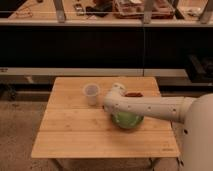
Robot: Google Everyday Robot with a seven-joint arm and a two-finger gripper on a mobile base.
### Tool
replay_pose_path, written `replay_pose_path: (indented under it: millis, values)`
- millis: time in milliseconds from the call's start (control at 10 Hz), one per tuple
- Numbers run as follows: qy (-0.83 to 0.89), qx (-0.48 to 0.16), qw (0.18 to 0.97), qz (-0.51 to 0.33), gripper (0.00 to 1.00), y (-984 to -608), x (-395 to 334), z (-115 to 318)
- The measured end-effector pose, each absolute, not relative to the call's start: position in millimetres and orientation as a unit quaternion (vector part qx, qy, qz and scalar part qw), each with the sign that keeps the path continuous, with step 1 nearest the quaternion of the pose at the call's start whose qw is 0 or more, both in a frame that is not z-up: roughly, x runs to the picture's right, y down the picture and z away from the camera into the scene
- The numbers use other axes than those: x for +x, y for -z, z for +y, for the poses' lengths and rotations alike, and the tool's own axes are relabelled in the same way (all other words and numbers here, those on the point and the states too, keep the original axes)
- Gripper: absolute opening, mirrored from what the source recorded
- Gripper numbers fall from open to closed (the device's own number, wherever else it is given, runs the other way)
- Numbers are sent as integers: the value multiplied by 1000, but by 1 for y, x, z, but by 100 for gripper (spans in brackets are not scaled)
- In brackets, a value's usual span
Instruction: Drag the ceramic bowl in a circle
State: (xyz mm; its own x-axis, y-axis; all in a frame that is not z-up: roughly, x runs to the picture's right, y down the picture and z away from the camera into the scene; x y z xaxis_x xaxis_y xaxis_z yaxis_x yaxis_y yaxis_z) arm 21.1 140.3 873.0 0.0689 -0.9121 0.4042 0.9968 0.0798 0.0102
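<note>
The ceramic bowl (128, 121), wide, shallow and green, sits right of centre on the wooden table (75, 135). My white arm reaches in from the right and covers the bowl's far rim. The gripper (116, 106) at its end points down onto the bowl's far-left rim, shut there, and the bowl moves along with it. The arm hides the contact itself. A small whitish plastic cup (91, 93) stands upright just left of the gripper, apart from the bowl.
A brown packet (133, 94) lies behind the arm near the table's far edge. A dark shelf unit with a cluttered counter (130, 10) runs along the back. My base (200, 140) stands at the table's right edge. Bare wood lies to the front and left.
</note>
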Motion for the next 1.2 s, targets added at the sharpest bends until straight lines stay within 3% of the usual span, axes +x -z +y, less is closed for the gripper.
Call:
replay_pose_path:
  millis: [300,700,900,1200]
  values:
    - [694,-121,680,-203,0,-838,-24,185]
    - [688,-126,673,-240,0,-777,-14,240]
    - [672,-135,688,-238,0,-758,8,248]
    - [643,-145,727,-189,0,-745,67,225]
